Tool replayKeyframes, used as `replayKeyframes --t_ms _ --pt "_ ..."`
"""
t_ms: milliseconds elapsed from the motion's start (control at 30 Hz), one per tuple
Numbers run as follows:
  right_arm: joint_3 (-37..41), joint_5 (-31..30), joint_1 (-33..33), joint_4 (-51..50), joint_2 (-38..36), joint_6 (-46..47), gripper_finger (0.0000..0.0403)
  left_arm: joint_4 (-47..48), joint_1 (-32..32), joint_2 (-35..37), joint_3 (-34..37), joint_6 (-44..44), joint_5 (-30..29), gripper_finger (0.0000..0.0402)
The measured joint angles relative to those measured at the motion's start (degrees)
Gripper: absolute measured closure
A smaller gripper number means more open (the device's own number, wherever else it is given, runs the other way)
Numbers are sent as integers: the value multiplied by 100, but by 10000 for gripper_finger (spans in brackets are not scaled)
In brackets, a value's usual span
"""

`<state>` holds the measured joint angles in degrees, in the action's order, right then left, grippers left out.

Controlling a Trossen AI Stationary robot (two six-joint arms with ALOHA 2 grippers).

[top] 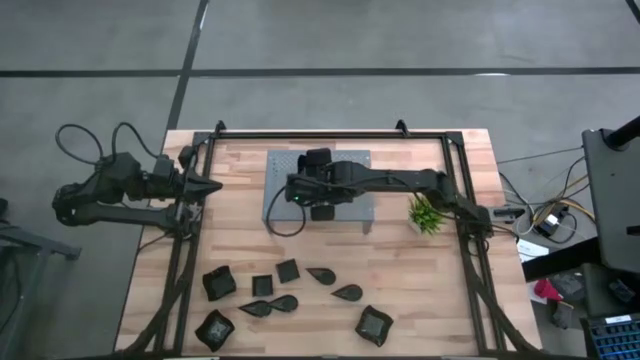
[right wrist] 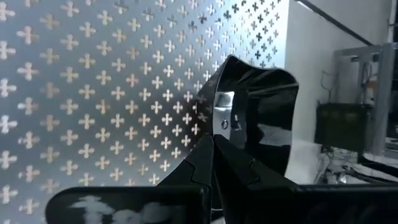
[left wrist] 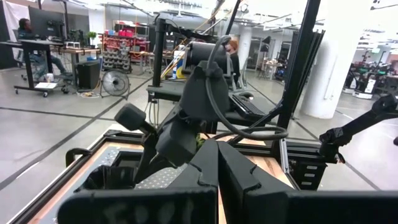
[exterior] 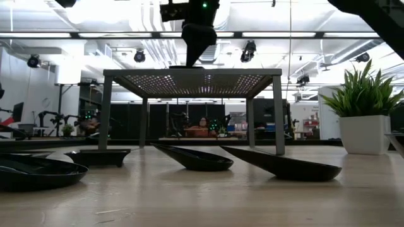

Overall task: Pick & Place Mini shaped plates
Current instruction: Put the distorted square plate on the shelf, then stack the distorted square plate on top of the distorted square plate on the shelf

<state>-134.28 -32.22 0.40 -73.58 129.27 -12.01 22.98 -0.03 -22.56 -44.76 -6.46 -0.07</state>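
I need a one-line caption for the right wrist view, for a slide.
Right gripper, fingers shut on the rim of a square black mini plate, over the grey perforated rack.

Right pincer (top: 318, 212) hides most of its plate (right wrist: 258, 115) above rack (top: 350, 205); plate's shape unclear.

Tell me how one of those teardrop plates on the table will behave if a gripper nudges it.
The teardrop plate probably rocks or spins: in the low view its underside curves and only its middle meets the table. Its glossy surface suggests it may slip between the fingers. It looks stiff, likely keeping its shape.
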Motion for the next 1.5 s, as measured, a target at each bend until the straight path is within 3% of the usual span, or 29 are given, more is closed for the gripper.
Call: replayKeyframes --t_ms 633,1267,1367,1500 --pt "0 -79 14 48 25 -18 393 0 0 1 1 0 1 401" --pt "-26 -250 403 -254 -406 388 317 0 0 0 1 0 1 401" --pt "-28 -100 555 -427 -586 973 318 1 0 1 0 0 0 401" --pt "-28 724 775 -829 -792 1739 324 1 0 0 1 0 0 401"
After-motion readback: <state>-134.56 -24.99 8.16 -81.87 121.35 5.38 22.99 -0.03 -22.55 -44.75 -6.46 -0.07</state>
